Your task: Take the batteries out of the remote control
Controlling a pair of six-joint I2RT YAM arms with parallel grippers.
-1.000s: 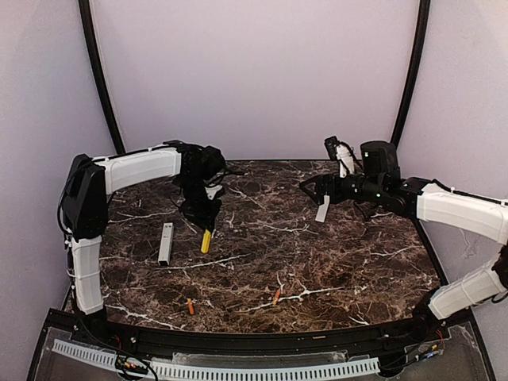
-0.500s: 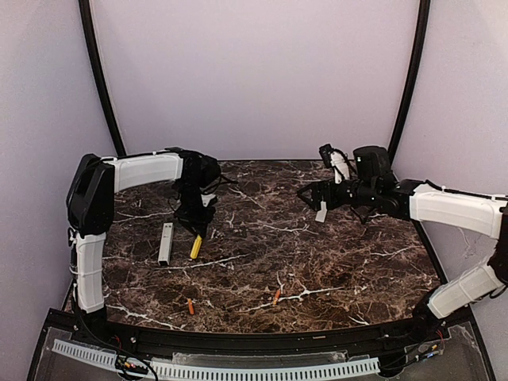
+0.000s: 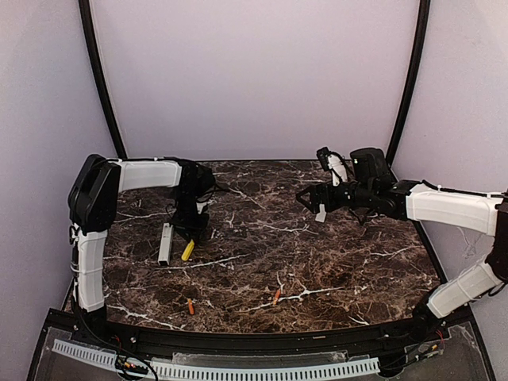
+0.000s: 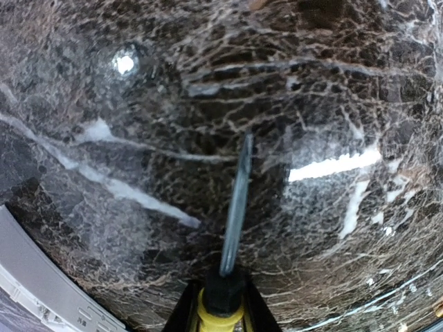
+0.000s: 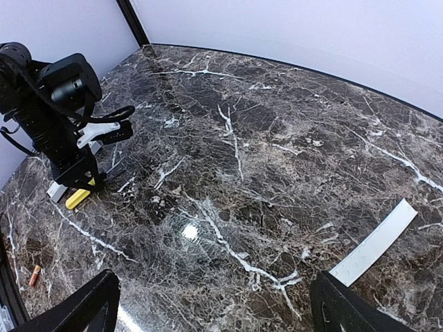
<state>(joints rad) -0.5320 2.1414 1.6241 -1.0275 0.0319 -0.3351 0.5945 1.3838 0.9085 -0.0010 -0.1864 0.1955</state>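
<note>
The white remote control point(image 3: 165, 243) lies on the marble at the left; its edge shows in the left wrist view point(image 4: 34, 273) and its end in the right wrist view point(image 5: 55, 190). Two orange batteries point(image 3: 190, 305) point(image 3: 276, 296) lie apart near the front; one shows in the right wrist view point(image 5: 34, 275). My left gripper point(image 3: 190, 232) is shut on a yellow-handled screwdriver point(image 3: 187, 251), just right of the remote, its shaft point(image 4: 235, 207) low over the marble. My right gripper point(image 3: 305, 197) is open and empty, with wide-spread fingers point(image 5: 83, 308).
A thin flat white cover strip point(image 3: 321, 213) lies under the right gripper, at the right of the right wrist view point(image 5: 377, 242). Black curved poles point(image 3: 99, 71) rise at the back corners. A black rail point(image 3: 254, 337) runs along the table's front.
My left gripper has moved left and down with the screwdriver, closer to the remote. My right gripper has moved slightly down. The batteries, remote and cover strip have not moved.
</note>
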